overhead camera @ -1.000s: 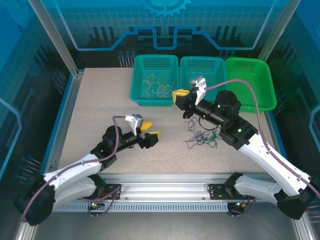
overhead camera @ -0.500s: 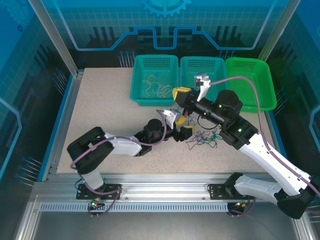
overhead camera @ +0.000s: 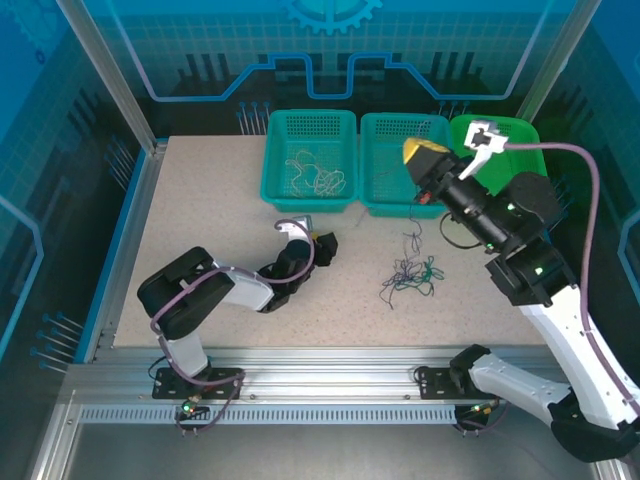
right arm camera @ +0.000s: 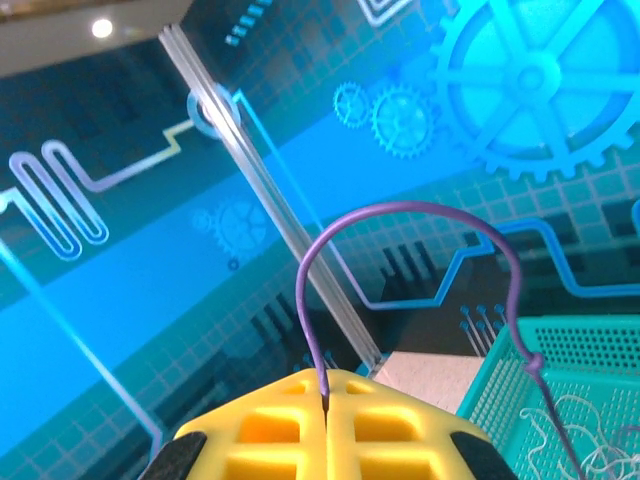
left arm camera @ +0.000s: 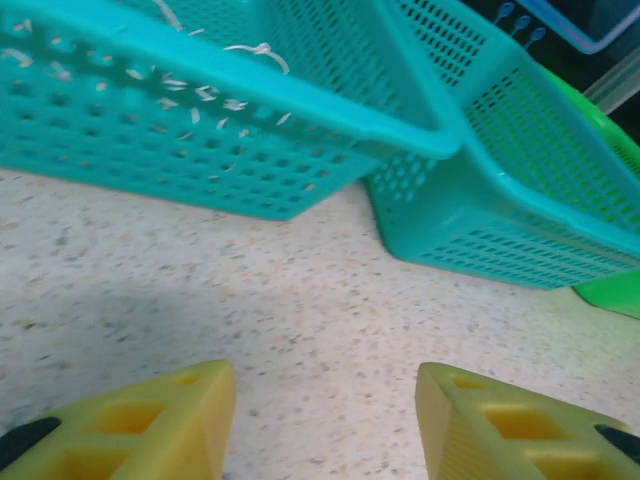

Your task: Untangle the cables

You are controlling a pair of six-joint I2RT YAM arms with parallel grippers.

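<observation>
The right gripper (overhead camera: 424, 158), fingers pressed together on one purple cable (right arm camera: 400, 212), hangs at upper right above a teal basket (overhead camera: 400, 207). The cable trails down to the clump (overhead camera: 410, 272) on the table (overhead camera: 200, 220), centre right. The left gripper (left arm camera: 325, 400), spread and empty, sits left of centre. The step looks like drawing one cable free. Next it likely needs lifting clear, perhaps with the clump pinned.

right end effector (overhead camera: 424, 156) higher, rightward
</observation>
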